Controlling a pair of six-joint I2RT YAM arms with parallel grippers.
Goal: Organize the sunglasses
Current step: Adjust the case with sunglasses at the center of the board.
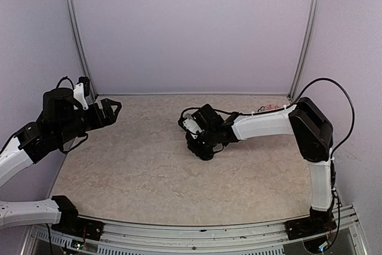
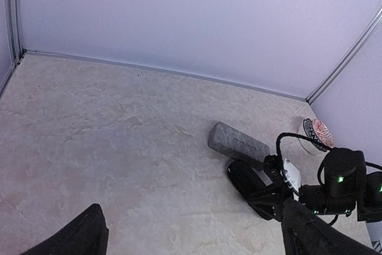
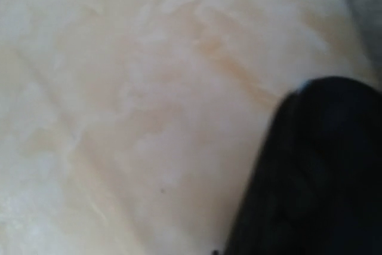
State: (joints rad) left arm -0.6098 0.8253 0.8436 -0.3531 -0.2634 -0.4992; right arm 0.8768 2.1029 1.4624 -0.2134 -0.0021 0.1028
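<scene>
My right gripper (image 1: 203, 146) is low over the black oval glasses case (image 2: 249, 182) at the table's middle, right against it; its jaws are hidden. In the right wrist view the case (image 3: 316, 171) is a blurred black mass at the right. The closed grey case (image 2: 239, 143) lies just behind the black one. A small white thing (image 2: 315, 131) with a red pattern by the back right corner is a bowl; it also shows in the top view (image 1: 271, 108). The dark wire-framed sunglasses are out of view. My left gripper (image 1: 114, 110) is open and empty, held above the table's left side.
The marbled beige table (image 1: 137, 165) is walled by pale panels at the back and sides, with metal posts (image 1: 307, 34) in the back corners. The right arm's black cable (image 1: 334, 88) loops over its elbow.
</scene>
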